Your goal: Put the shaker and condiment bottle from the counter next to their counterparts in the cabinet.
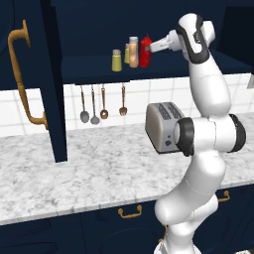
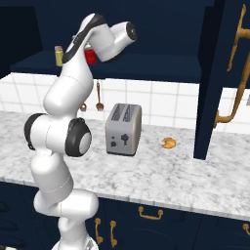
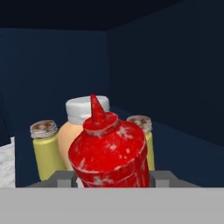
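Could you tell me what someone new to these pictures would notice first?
The white arm reaches up into the open navy cabinet, its gripper around the red condiment bottle at the shelf. Right behind it stand a peach-orange bottle and two yellow-olive shakers. Below, a silver toaster sits on the marbled counter.

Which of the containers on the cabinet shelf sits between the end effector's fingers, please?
The red condiment bottle with the tapered nozzle; the peach-orange bottle and two yellow shakers stand behind it.
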Controlling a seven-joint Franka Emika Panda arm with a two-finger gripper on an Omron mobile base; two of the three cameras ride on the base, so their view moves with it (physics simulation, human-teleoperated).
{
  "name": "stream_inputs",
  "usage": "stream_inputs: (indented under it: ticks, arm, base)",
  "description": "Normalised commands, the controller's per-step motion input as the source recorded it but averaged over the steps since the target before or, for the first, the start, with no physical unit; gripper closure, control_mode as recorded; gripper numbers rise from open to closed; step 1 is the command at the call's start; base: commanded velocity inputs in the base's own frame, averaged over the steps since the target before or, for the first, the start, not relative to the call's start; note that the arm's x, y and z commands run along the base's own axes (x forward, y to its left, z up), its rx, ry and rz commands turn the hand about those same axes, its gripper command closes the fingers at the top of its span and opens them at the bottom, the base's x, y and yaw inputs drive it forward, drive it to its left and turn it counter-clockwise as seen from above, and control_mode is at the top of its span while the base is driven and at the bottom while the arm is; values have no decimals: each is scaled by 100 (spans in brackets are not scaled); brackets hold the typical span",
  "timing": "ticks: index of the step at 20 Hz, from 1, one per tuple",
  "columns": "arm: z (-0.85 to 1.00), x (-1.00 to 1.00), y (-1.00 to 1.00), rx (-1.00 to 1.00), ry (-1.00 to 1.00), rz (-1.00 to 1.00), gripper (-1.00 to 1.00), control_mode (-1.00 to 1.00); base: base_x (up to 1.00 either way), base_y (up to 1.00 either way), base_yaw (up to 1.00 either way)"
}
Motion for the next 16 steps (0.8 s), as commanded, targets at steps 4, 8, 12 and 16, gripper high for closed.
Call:
stream_inputs:
  ticks: [4, 8, 12, 16]
  arm:
    - [0, 0, 0, 0, 0, 0, -100, -100]
    - [0, 0, 0, 0, 0, 0, -100, -100]
    - [0, -6, 0, 0, 0, 0, -100, -100]
    - [0, -26, -6, 0, 0, 0, -100, -100]
  base:
    - [0, 0, 0]
    - [0, 0, 0]
    - [0, 0, 0]
    - [0, 0, 0]
